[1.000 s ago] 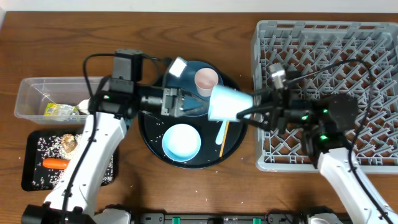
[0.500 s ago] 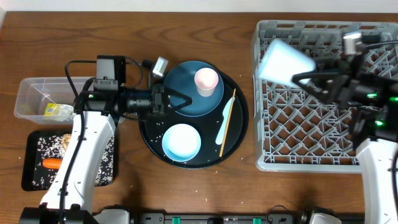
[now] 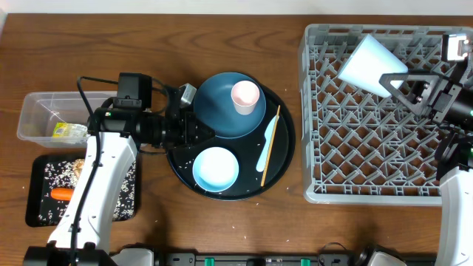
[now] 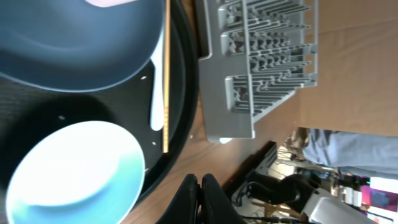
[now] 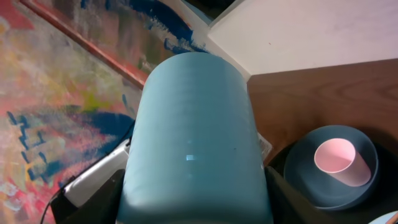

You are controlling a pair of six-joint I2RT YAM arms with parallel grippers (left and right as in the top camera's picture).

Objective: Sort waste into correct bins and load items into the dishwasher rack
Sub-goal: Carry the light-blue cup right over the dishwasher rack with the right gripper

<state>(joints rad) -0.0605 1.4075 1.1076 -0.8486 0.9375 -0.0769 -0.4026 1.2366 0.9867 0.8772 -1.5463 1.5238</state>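
**Blue cup held over the rack, left arm empty at the round tray**

The right tool point(image 3: 392, 80) is clamped on the small light-blue cup point(image 3: 367, 61), tilted over the far left part of the grey dishwasher rack point(image 3: 355, 148). The left tool point(image 4: 199, 190) is clenched on nothing, beside the dark blue plate point(image 3: 222, 103). The pink cup point(image 3: 245, 96) stands on that plate. The light-blue bowl point(image 3: 216, 168), light-blue spoon point(image 3: 264, 150) and chopstick point(image 3: 270, 144) lie in the round black tray point(image 3: 287, 129) on the counter. The wrapper point(image 3: 68, 131) sits in the clear tub point(image 3: 37, 111), the carrot point(image 3: 66, 194) in the shallow black tray point(image 3: 44, 214).
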